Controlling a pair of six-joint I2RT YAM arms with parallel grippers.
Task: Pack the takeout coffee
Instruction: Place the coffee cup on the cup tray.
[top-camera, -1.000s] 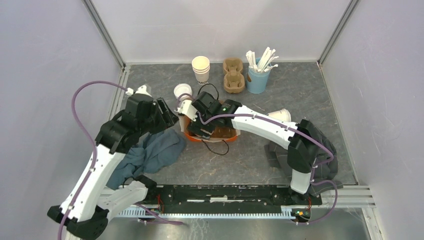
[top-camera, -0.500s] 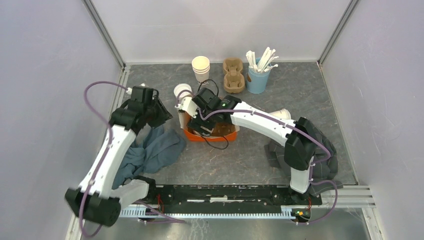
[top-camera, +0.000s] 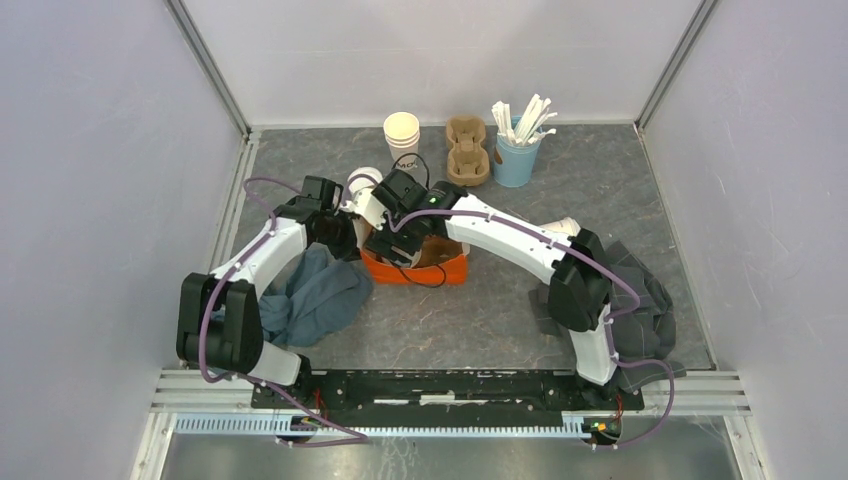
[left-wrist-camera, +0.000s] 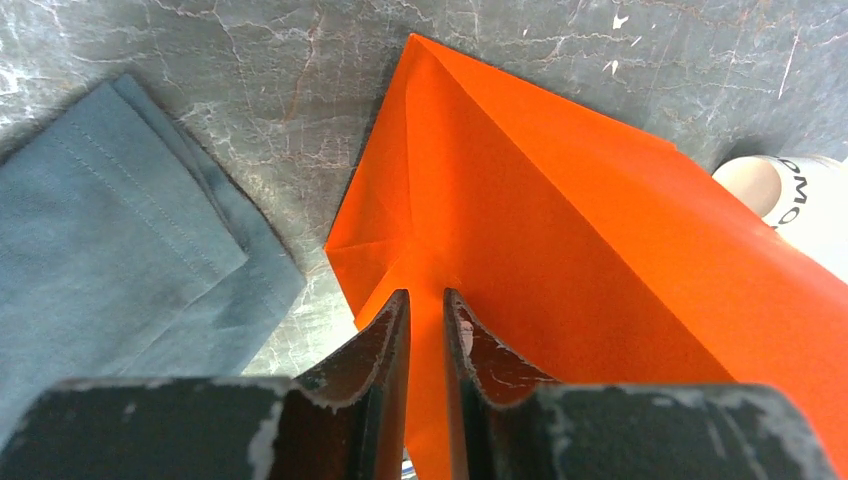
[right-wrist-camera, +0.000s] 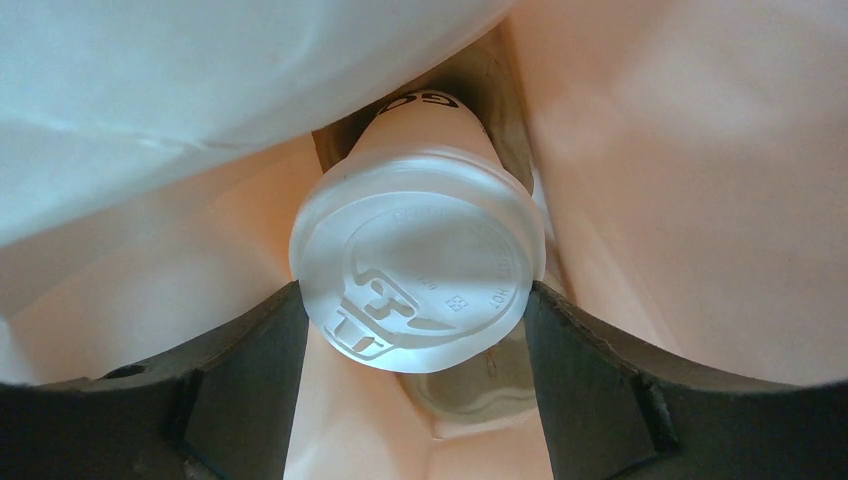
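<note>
An orange paper bag (top-camera: 440, 268) stands open mid-table. My right gripper (right-wrist-camera: 415, 300) reaches down into it, jaws wide and shut on a takeout coffee (right-wrist-camera: 420, 265), its fingers (right-wrist-camera: 240, 380) touching both sides of the white sip lid. In the top view that wrist (top-camera: 395, 240) covers the bag's mouth. A second lidded cup (top-camera: 365, 182) stands just behind the bag's left end. My left gripper (left-wrist-camera: 427, 300) sits at the bag's left edge (left-wrist-camera: 420, 230), jaws a narrow gap apart astride the orange fold. Whether they pinch it is unclear.
At the back are a stack of lidless cups (top-camera: 401, 135), a cardboard cup carrier (top-camera: 467, 150) and a blue cup of stirrers (top-camera: 517, 152). A cup (top-camera: 560, 229) lies on its side to the right. Blue cloth (top-camera: 315, 295) lies left, dark cloth (top-camera: 640, 300) right.
My left arm swung in from the left to the bag's left edge, and its jaws narrowed from wide to nearly closed. My right gripper stayed in the bag with the cup.
</note>
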